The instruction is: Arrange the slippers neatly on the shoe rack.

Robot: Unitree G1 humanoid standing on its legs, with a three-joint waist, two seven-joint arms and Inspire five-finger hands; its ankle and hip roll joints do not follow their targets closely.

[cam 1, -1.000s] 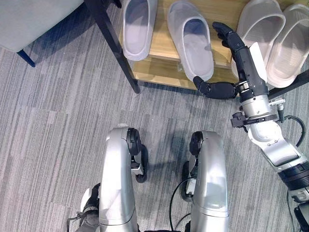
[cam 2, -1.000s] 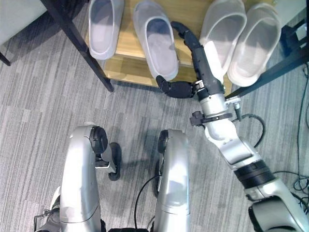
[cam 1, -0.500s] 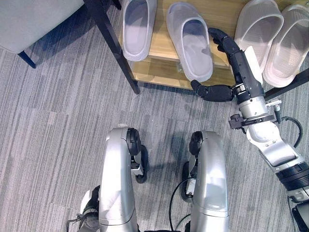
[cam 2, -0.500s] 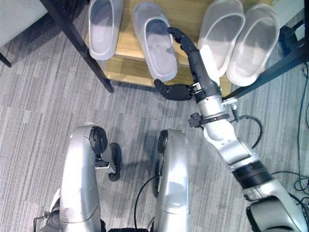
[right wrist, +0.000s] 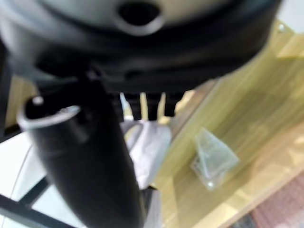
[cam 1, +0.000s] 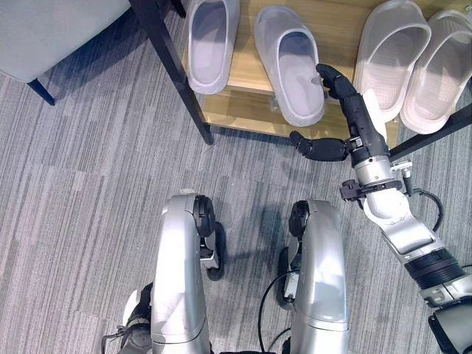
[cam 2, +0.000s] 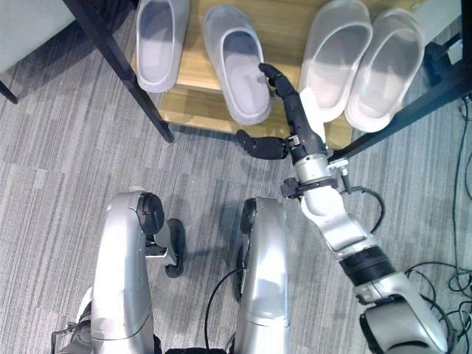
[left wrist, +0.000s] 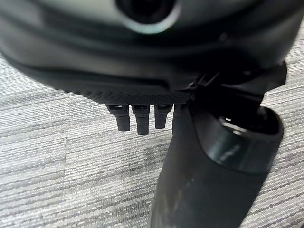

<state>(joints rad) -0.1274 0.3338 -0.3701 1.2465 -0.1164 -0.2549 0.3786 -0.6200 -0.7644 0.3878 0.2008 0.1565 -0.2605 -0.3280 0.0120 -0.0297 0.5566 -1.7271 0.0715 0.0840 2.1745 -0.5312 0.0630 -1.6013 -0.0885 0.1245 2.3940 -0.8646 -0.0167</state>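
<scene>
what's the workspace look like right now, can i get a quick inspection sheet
surface: light wooden shoe rack shelf in a black metal frame.
job's things: four pale plastic slippers on the shelf; the grey pair at left, one straight, the other angled with its heel past the shelf's front edge; the whitish pair side by side at right.
clutter: small clear plastic packet on the wood.
hands: right hand open, fingers at the angled slipper's side, thumb spread below the shelf edge; left hand open over the carpet.
cables: a black one between my legs; a black tangle on the carpet at far right.
surroundings: grey striped carpet; grey upholstered seat at far left.
</scene>
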